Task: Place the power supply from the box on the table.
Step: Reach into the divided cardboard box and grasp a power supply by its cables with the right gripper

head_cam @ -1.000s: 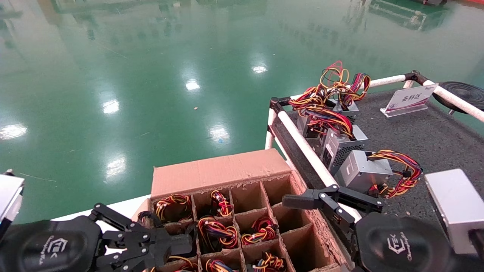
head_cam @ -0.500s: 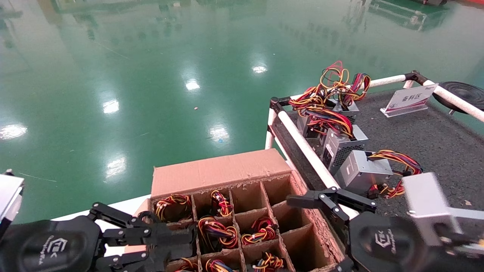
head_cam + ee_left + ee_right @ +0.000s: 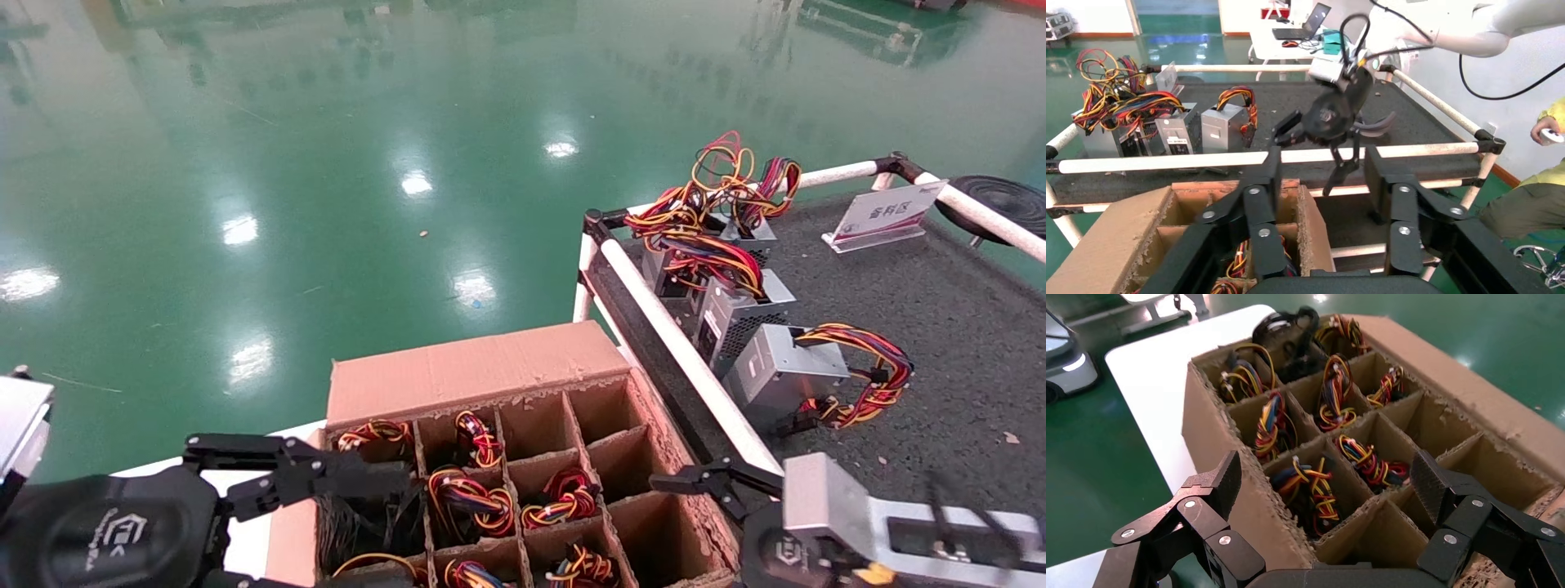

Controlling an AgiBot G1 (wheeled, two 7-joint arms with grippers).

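Left pincer (image 3: 327,482) hangs wide open and empty over the box (image 3: 474,371), poised above a wired power supply (image 3: 467,500) deep in its compartment. Right pincer (image 3: 1327,496) gapes empty at the box's edge beside the surface (image 3: 940,327).

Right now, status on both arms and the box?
Left gripper open over box. Right gripper open, empty, at box edge. Power supplies in compartments. Nothing blocking.
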